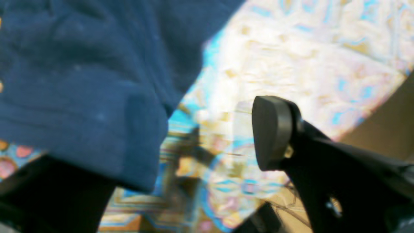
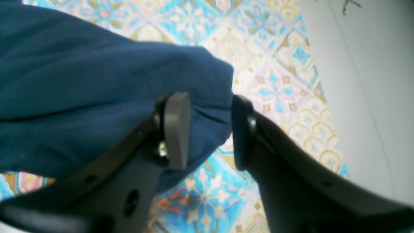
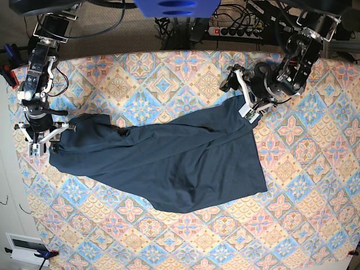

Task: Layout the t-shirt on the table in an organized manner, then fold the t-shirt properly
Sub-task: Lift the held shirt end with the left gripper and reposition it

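The dark navy t-shirt (image 3: 169, 163) lies spread and wrinkled across the middle of the patterned table (image 3: 169, 73). My right gripper (image 3: 44, 140) stands at the shirt's left end. In the right wrist view the right gripper (image 2: 210, 129) is part open above the t-shirt (image 2: 81, 97) with nothing pinched between its fingers. My left gripper (image 3: 247, 104) hovers over the shirt's upper right corner. In the left wrist view the left gripper (image 1: 200, 145) is wide open with nothing between its fingers. There the t-shirt (image 1: 81, 81) drapes at the left, covering one fingertip.
Cables and a power strip (image 3: 236, 28) run along the far edge of the table. A pale floor (image 2: 365, 97) shows beyond the table edge near my right gripper. Brown floor (image 1: 388, 123) shows past the edge near my left gripper. A small white device (image 3: 25, 244) sits at the bottom left.
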{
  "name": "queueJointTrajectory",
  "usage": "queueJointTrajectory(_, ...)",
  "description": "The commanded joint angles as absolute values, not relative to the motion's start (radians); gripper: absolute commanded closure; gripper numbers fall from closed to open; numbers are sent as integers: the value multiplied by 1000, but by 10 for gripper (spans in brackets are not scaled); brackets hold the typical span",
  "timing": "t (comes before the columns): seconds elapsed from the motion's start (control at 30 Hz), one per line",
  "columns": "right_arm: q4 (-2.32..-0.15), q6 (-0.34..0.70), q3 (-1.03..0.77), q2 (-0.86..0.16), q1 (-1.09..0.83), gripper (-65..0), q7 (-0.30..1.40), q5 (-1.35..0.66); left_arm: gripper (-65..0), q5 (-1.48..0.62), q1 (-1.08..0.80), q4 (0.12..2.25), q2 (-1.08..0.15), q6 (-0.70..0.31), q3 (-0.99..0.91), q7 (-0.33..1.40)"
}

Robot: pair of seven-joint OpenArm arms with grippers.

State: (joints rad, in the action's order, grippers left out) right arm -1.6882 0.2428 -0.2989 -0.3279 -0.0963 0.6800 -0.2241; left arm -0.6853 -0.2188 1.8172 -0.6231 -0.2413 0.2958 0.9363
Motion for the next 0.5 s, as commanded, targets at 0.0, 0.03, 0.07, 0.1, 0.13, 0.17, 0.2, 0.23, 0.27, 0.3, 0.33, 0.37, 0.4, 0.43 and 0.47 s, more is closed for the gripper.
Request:
queueJointTrajectory(0.0, -1707, 242, -305, -346, -82, -210, 654, -229, -451, -690, -229, 1857, -638, -243, 262, 918)
queueJointTrajectory(0.03, -1707, 242, -305, -346, -82, -211, 654, -229, -451, -691, -252, 1877, -638, -243, 234, 917)
queueJointTrajectory(0.07, -1707, 242, -305, -346, -82, -211, 654, -229, -451, -693, -269, 1893, -636, -243, 209, 915)
queueJointTrajectory(0.1, -1707, 242, -305, -346, -82, -211, 654, -229, -451, -693, -283, 1905, -633, -245, 185, 915)
queueJointTrajectory(0.13, -1707, 242, -305, -346, -82, -211, 654, -229, -451, -693, -295, 1914, -618, -245, 160, 915)
queueJointTrajectory(0.17, -1707, 242, -305, -346, -82, -211, 654, -229, -451, -693, -306, 1920, -598, -248, 125, 915)
queueJointTrajectory(0.2, -1707, 242, -305, -346, -82, -211, 653, -229, -451, -693, -320, 1920, -579, -248, 87, 920)
queueJointTrajectory(0.23, -1707, 242, -305, -346, -82, -211, 653, -229, -451, -697, -332, 1917, -562, -248, 47, 921)
queueJointTrajectory(0.27, -1707, 242, -305, -346, -82, -211, 653, -229, -451, -708, -337, 1914, -544, -248, 21, 921)
queueJointTrajectory(0.3, -1707, 242, -305, -346, -82, -211, 653, -229, -451, -720, -338, 1911, -532, -248, -2, 921)
queueJointTrajectory(0.33, -1707, 242, -305, -346, -82, -211, 653, -229, -451, -736, -340, 1902, -526, -248, -18, 923)
queueJointTrajectory(0.37, -1707, 242, -305, -346, -82, -211, 653, -229, -451, -754, -340, 1894, -524, -248, -28, 923)
queueJointTrajectory(0.4, -1707, 242, -305, -346, -82, -211, 653, -229, -451, -780, -338, 1883, -524, -248, -31, 923)
queueJointTrajectory(0.43, -1707, 242, -305, -346, -82, -211, 653, -229, -451, -802, -338, 1870, -524, -248, -36, 923)
queueJointTrajectory(0.47, -1707, 242, -305, -346, -82, -211, 653, -229, -451, -822, -338, 1854, -524, -248, -36, 923)
